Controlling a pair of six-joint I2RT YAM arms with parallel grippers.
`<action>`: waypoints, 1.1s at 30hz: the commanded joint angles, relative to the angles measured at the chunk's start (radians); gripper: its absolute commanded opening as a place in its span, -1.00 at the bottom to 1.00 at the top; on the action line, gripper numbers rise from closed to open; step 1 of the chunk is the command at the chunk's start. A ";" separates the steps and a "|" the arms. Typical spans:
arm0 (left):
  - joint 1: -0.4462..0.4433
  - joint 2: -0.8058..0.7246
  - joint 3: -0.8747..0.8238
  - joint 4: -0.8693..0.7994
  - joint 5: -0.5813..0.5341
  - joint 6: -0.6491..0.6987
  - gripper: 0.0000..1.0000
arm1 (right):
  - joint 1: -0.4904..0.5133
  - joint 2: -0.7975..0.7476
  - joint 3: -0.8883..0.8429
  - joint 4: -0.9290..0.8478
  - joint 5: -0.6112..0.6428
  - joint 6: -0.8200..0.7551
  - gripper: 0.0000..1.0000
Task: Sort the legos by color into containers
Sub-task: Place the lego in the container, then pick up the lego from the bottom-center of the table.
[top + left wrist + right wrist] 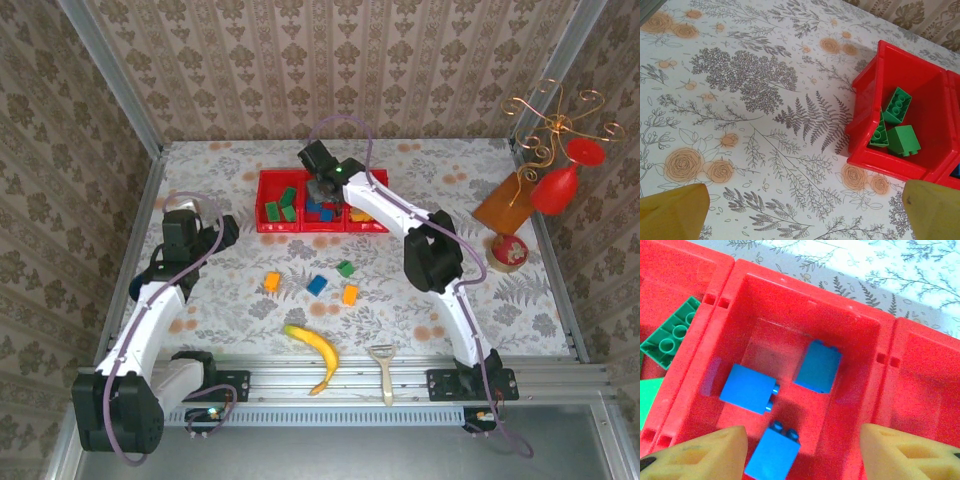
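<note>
The red tray [300, 229] stands at the back middle of the table, with green, blue and orange legos in its left, middle and right compartments. My right gripper [325, 186] hovers over the middle compartment. In the right wrist view its jaws [802, 456] stand open and hold nothing, above three blue bricks [747, 388] [817, 366] [772, 456] on that compartment's floor. My left gripper [216, 236] is wide open over bare cloth, left of the tray [880, 165], whose left compartment holds three green bricks [897, 105]. Loose on the cloth are two orange bricks [272, 282] [350, 295], a blue one [317, 285] and a green one [345, 268].
A yellow banana [313, 355] and a peeler [383, 365] lie near the front rail. A red goblet ornament [558, 186], a wire stand [555, 125] and a small round pot [508, 250] stand at the right. Patterned walls close in the back and sides.
</note>
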 commanded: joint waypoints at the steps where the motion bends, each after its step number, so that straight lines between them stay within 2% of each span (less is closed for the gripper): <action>1: 0.008 -0.023 -0.009 -0.030 0.003 -0.004 1.00 | 0.024 -0.134 -0.052 -0.024 0.044 0.014 0.24; 11: 0.013 -0.025 -0.018 -0.021 0.011 -0.014 1.00 | 0.145 -0.467 -0.484 0.015 0.084 0.183 0.36; 17: 0.016 -0.025 -0.031 -0.007 0.022 -0.022 1.00 | 0.204 -0.601 -0.680 -0.032 0.105 0.327 0.44; 23: 0.018 -0.019 -0.036 0.002 0.025 -0.022 1.00 | 0.232 -0.652 -0.823 -0.069 0.064 0.461 0.53; 29: 0.019 -0.011 -0.035 0.008 0.026 -0.023 1.00 | 0.270 -0.631 -0.895 -0.051 -0.006 0.557 0.70; 33: 0.021 -0.006 -0.035 0.009 0.027 -0.023 1.00 | 0.281 -0.600 -0.917 -0.025 -0.057 0.592 0.74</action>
